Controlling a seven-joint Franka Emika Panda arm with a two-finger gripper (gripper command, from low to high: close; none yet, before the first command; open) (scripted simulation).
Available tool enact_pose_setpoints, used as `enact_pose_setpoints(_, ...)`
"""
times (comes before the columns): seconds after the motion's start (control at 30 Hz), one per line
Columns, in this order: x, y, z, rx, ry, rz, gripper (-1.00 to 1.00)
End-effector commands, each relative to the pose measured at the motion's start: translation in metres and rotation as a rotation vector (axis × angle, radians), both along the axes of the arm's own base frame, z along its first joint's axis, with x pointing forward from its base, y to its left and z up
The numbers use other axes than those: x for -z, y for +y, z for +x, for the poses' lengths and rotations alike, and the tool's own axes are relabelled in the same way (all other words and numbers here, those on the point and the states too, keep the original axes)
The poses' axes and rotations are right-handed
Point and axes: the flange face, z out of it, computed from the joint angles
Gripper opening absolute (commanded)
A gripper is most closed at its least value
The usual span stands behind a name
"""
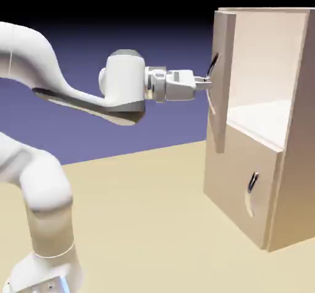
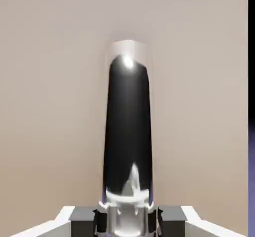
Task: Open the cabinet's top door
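Exterior view: white arm reaching level from the left toward the cabinet [image 1: 289, 162] standing on the tan counter [image 1: 141, 224] at the right. End effector [image 1: 208, 82] right at the long dark handle [image 1: 212, 85] of the top door [image 1: 223, 79], which stands swung partly outward, its edge facing the camera, with a pale interior shelf showing behind. Lower door [image 1: 243, 187] shut, its small handle [image 1: 252, 184] untouched. Hand view: filled by flat tan door panel, with the glossy dark handle [image 2: 128, 131] running up the middle. Fingers [image 2: 84, 220] pinching the handle near its middle from either side at the bottom edge. Likely risks from here: smooth curved metal slipping out of the pinch if the pull fails to follow the door's arc; fingers sliding along the handle; hinge binding or wrist straining if the pull runs straight back.
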Motion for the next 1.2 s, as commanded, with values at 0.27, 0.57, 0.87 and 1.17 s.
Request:
enact_pose_setpoints(0.27, 0.000, 0.041, -0.029, 0.145, 0.000, 0.002, -1.00)
enact_pose_setpoints(0.57, 0.000, 0.103, -0.058, 0.343, 0.000, 0.002, -1.00)
enact_pose_setpoints(0.87, 0.000, 0.180, -0.076, 0.572, 0.000, 0.002, -1.00)
enact_pose_setpoints(1.17, 0.000, 0.259, -0.076, 0.801, -0.001, 0.002, -1.00)
